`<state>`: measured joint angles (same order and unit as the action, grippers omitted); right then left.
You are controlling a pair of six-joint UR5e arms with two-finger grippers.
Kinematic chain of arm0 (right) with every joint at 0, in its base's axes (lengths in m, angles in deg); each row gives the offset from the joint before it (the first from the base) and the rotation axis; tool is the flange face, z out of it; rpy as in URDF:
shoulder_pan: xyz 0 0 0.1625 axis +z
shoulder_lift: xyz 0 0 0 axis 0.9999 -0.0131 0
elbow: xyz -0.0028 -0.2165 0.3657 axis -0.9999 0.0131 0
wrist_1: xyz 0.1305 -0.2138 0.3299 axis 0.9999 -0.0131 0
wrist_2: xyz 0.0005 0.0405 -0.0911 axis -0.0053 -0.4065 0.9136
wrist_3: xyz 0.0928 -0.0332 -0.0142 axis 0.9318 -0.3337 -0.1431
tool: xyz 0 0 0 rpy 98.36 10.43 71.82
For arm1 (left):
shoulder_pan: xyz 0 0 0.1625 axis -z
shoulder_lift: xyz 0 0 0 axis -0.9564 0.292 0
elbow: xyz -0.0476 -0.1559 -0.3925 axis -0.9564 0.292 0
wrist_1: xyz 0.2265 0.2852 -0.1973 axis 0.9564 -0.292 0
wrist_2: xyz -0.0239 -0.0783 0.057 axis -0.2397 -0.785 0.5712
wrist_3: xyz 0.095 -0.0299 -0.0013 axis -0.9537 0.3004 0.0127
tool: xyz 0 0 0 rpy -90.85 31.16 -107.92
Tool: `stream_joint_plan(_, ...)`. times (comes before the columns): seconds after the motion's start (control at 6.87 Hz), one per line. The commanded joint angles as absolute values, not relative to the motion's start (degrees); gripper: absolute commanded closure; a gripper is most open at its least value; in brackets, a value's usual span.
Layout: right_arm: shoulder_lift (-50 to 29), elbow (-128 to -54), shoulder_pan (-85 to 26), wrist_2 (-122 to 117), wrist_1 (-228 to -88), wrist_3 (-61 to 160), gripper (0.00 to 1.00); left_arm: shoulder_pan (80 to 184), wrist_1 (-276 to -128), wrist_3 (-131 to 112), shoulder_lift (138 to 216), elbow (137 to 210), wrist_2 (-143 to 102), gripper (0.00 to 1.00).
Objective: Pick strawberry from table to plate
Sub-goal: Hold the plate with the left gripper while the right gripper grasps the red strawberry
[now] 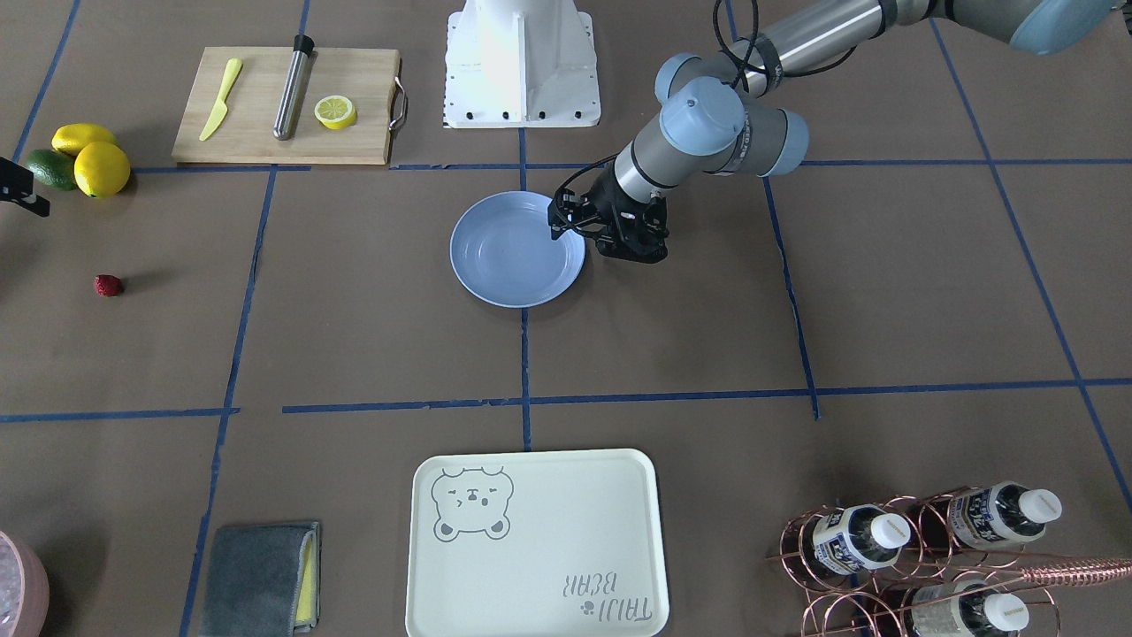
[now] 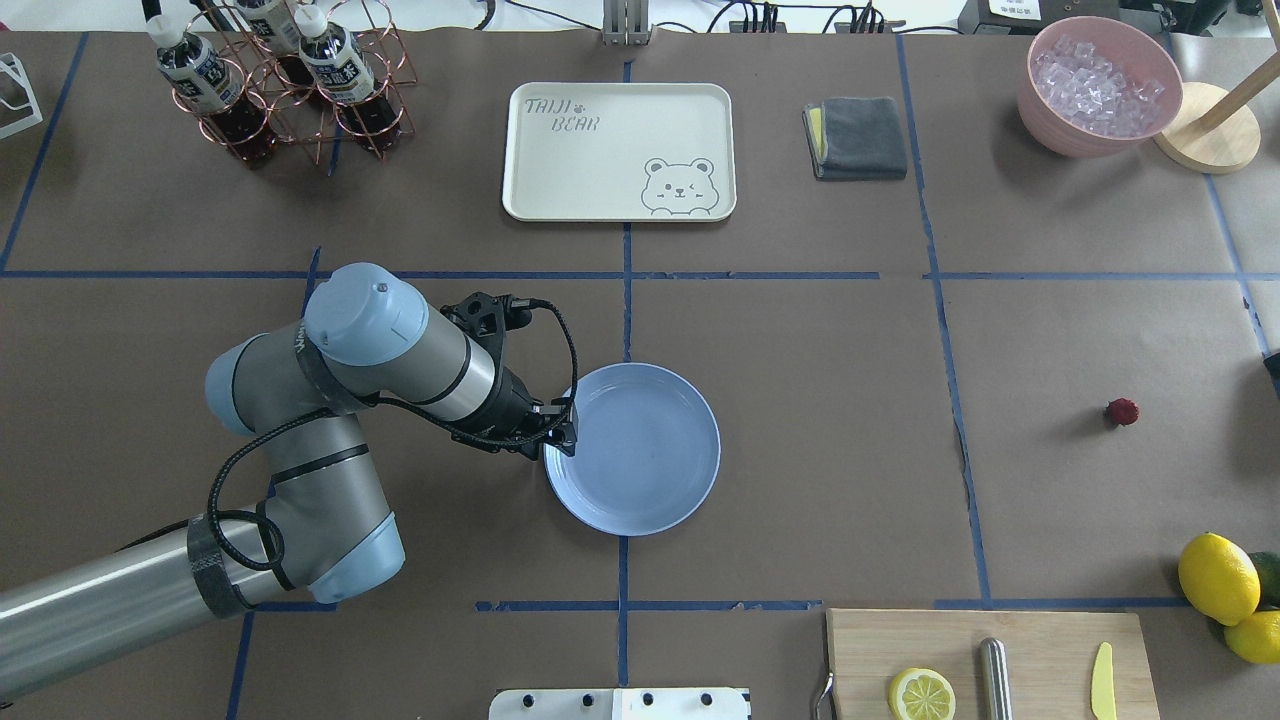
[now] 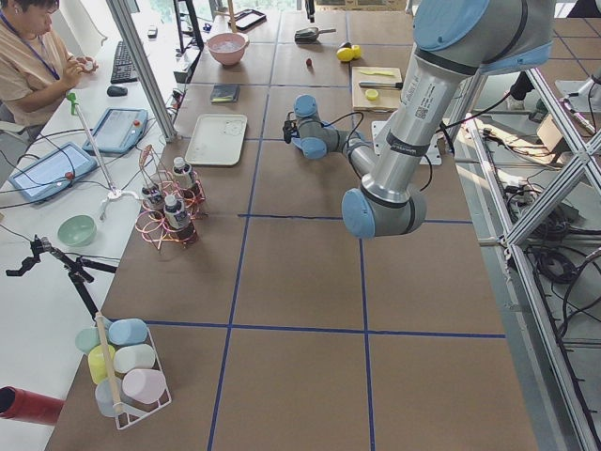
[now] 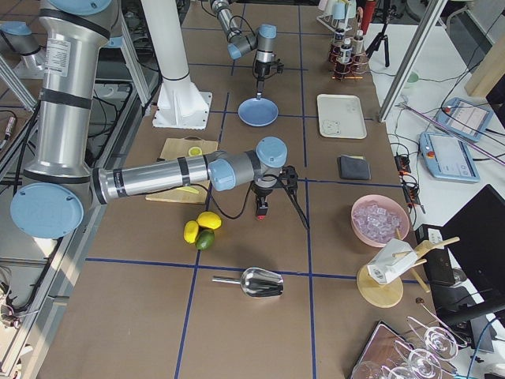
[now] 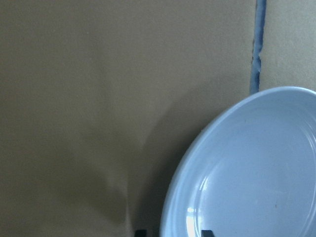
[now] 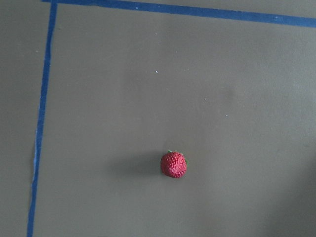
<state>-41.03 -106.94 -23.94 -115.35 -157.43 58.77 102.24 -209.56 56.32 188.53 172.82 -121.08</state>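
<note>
Left gripper (image 2: 562, 438) astride plate (image 2: 655, 455) rim

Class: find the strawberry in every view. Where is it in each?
Front-facing: strawberry far left, mid-height.
Overhead: strawberry far right, mid-height.
Exterior left: strawberry near top, left of lemons.
Exterior right: cannot tell; right gripper hangs there.
Left wrist: not in it.
Right wrist: strawberry low, right of centre.
Landmark: lemons, near it in all exterior views.
</note>
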Motion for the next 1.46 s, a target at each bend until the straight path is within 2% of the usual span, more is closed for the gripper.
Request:
stream_joint_plan(0.0,-41.0,-100.59,-30.27,-108.07,-143.19,68.65,0.0,102.29,-209.65,57.13,188.47,174.01,-120.41,0.24)
stream_joint_plan(0.73,-39.33,-96.25,-37.21,-101.66,-139.1,72.44,0.02,102.29,-209.65,58.18,188.39,174.72,-120.32,0.23)
stream_joint_plan(1.02,-39.33,-96.07,-37.83,-101.65,-138.91,72.44,0.16,102.29,-209.65,58.27,188.3,174.8,-120.23,0.23)
stream_joint_plan(1.31,-38.81,-94.93,-38.53,-101.48,-139.0,72.35,0.16,102.29,-209.65,58.27,188.3,174.72,-120.23,0.21)
